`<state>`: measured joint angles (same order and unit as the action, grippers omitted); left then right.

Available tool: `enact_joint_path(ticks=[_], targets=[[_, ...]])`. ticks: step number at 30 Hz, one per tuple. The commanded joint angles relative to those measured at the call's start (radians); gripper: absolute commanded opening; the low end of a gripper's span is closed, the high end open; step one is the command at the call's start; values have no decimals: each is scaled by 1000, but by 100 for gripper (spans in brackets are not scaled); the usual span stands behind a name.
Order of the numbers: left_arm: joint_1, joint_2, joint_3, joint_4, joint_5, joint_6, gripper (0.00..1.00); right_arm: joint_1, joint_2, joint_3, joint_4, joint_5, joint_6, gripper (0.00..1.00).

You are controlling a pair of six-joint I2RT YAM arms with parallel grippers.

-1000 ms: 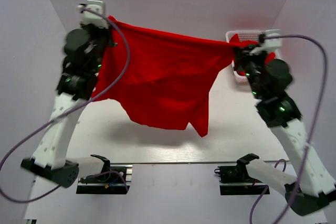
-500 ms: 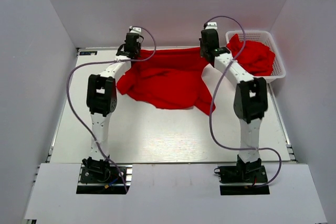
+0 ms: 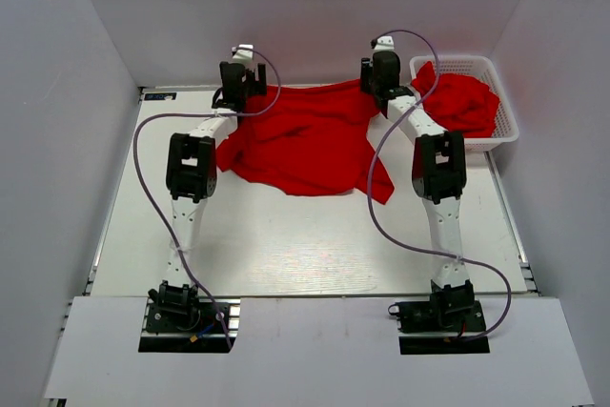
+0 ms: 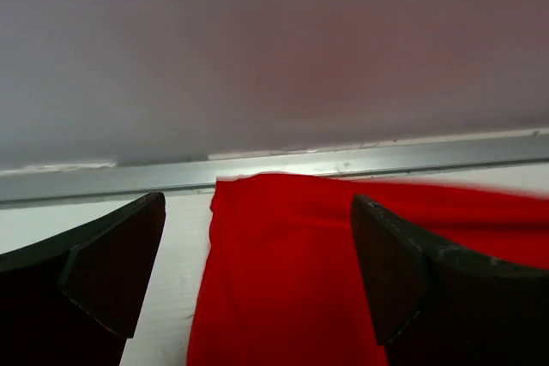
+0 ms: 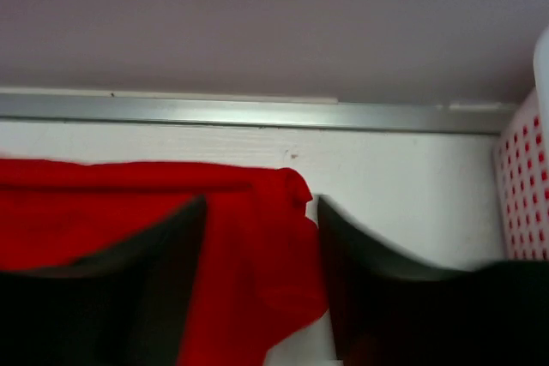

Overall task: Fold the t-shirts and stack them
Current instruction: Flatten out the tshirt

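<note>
A red t-shirt (image 3: 305, 140) lies spread but rumpled on the far half of the white surface (image 3: 286, 235). Its far edge runs close along the back wall, and its near edge is uneven, with a pointed flap reaching toward the right arm. The left gripper (image 3: 243, 88) sits at the shirt's far left corner and the right gripper (image 3: 379, 88) at its far right corner, both arms stretched out toward the back wall. In the left wrist view the dark left fingers (image 4: 103, 280) stand spread wide, clamping nothing. The shirt's corner lies flat on the surface between them, clear of the finger on the left of that view, with a metal rail (image 4: 360, 160) along the foot of the wall just beyond it. In the right wrist view the right fingers (image 5: 386, 297) are parted less widely. A bunched corner of the red cloth lies between them, against the finger on the left of that view. A sliver of bare surface shows between the cloth's upper edge and the other finger, so this gripper is not pinching the cloth. Just right of the right gripper, in the far right corner of the surface, stands a white lattice basket (image 3: 502, 116). It holds a heap of more red t-shirts (image 3: 462, 102), apart from the spread shirt.
</note>
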<state>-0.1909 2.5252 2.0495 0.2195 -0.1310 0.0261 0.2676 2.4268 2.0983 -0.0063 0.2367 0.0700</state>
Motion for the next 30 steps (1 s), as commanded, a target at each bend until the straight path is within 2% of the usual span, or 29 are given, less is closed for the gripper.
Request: enact_joint_path(ticks=[1, 2, 3, 5, 10, 11, 13, 16, 17, 22, 25, 30], targets=[[5, -8, 61, 58, 36, -28, 100, -18, 47, 128, 106, -69, -45, 67], [5, -17, 73, 58, 48, -28, 100, -18, 52, 140, 80, -69, -44, 82], [5, -26, 86, 20, 48, -28, 100, -16, 40, 138, 75, -74, -44, 90], [5, -61, 86, -20, 62, -17, 100, -15, -3, 109, 48, -89, -50, 90], [5, -167, 98, -260, 83, -45, 100, -7, -185, -49, -52, -143, -41, 90], [-5, -193, 56, -293, 96, -54, 100, -5, -199, -87, -129, -161, -26, 90], [-16, -280, -4, -375, 111, -63, 100, -1, -253, -106, -179, -206, -22, 90], [-16, -374, -161, -451, 230, -141, 100, 16, -288, -182, -308, -261, -10, 90], [-16, -438, -263, -451, 276, -155, 100, 21, -293, -195, -320, -273, -3, 90], [-38, -612, -590, -471, 289, -262, 100, 48, -288, -228, -398, -349, 17, 90], [-59, -674, -678, -480, 306, -272, 100, 61, -291, -261, -393, -352, 16, 90], [-88, -664, -699, -502, 317, -281, 100, 81, -259, -276, -390, -349, 11, 90]])
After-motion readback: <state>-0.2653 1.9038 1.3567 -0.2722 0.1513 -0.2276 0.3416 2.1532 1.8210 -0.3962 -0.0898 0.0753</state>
